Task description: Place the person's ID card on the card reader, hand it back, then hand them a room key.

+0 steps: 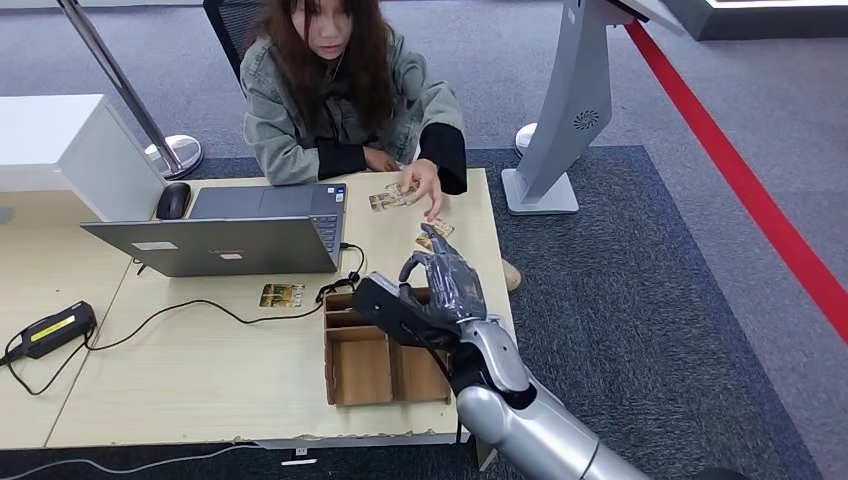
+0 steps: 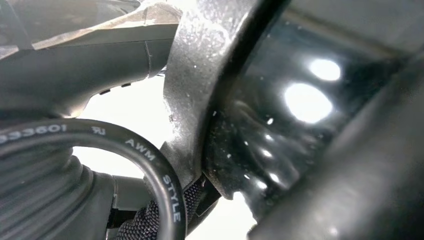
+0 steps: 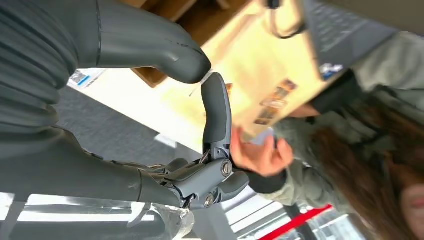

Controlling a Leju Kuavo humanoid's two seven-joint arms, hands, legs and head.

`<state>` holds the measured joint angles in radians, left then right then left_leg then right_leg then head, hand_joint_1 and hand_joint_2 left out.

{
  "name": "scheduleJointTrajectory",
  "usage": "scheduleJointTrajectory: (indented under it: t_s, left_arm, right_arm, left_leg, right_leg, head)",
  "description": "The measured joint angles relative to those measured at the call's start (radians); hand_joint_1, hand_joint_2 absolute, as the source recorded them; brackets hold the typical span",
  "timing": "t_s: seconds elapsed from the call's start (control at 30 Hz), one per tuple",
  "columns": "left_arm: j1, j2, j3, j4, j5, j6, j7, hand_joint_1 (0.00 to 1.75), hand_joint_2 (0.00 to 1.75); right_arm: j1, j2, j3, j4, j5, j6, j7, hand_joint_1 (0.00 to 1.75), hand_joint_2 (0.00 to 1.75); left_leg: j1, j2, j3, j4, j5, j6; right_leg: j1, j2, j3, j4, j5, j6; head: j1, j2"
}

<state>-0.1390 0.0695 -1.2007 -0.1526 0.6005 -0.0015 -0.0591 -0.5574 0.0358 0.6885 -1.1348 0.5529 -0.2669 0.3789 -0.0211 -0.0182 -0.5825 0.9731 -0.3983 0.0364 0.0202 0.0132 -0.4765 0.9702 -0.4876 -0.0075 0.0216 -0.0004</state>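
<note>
**Right hand up over the tray, grip unclear**

Right now the right hand (image 1: 443, 283) hangs above the table's (image 1: 200, 380) right edge, over the far end of the wooden tray (image 1: 360, 372) that sits near the front right corner. From the right wrist view the thumb (image 3: 175, 55) and one finger (image 3: 216, 107) curve toward each other, tips close. A thin pale sliver shows between them, but I can't tell if that is a card, so grip unconfirmed.

Left hand (image 2: 65, 70): extreme close-up in the left wrist view, with a black cable (image 2: 150, 165) across it. Can't read the fingers.

Cards on the table, can't tell which is the ID:
- two cards (image 1: 392, 197) at the far edge, touching the person's hand (image 1: 426, 184)
- one card (image 1: 436, 233) near the right edge, between the person's hand and the right hand
- one card (image 1: 282, 295) just in front of the laptop (image 1: 240, 235), beside the tray's far left corner

Person's hand reaches down onto the far right corner, fingers spread. A black and yellow device (image 1: 52, 330) lies at the left edge with its lead running toward the laptop. Mouse (image 1: 173, 200) sits behind the laptop's left side.
</note>
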Motion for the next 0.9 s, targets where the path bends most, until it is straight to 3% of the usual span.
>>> scheduleJointTrajectory:
  t_s: [0.37,0.53,0.7,0.9]
  left_arm:
    - [0.004,0.010,0.010,0.000,0.027,-0.010,0.000,0.00,1.75]
    - [0.004,0.011,0.010,0.000,0.009,-0.011,-0.001,0.00,1.75]
    - [0.001,0.011,0.010,0.000,-0.016,-0.010,-0.002,0.00,1.75]
    - [-0.007,0.009,0.008,0.000,-0.044,-0.016,-0.001,0.00,1.75]
  right_arm:
    - [0.055,-0.033,-0.015,-0.339,-0.045,0.016,-0.002,1.32,1.75]
    - [0.068,-0.047,-0.026,-0.454,-0.027,-0.026,-0.011,1.45,1.75]
    - [0.033,-0.055,-0.053,-0.461,-0.062,-0.063,-0.002,1.66,1.75]
    - [-0.055,-0.067,-0.078,-0.335,-0.074,-0.119,0.013,1.75,1.75]
  left_leg:
    - [0.000,0.000,0.000,0.000,0.000,0.000]
    - [0.000,0.000,0.000,0.000,0.000,0.000]
    - [0.000,0.000,0.000,0.000,0.001,0.000]
    - [0.000,0.000,0.000,0.000,0.001,0.000]
  right_leg:
    - [0.000,0.000,0.000,0.000,0.000,0.000]
    - [0.000,0.000,0.000,0.000,0.000,0.000]
    - [0.000,0.000,0.000,0.000,0.001,0.000]
    - [0.000,0.000,0.000,0.000,0.001,0.000]
  head:
    - [0.000,0.000]
    - [0.000,0.000]
    - [0.000,0.000]
    - [0.000,0.000]
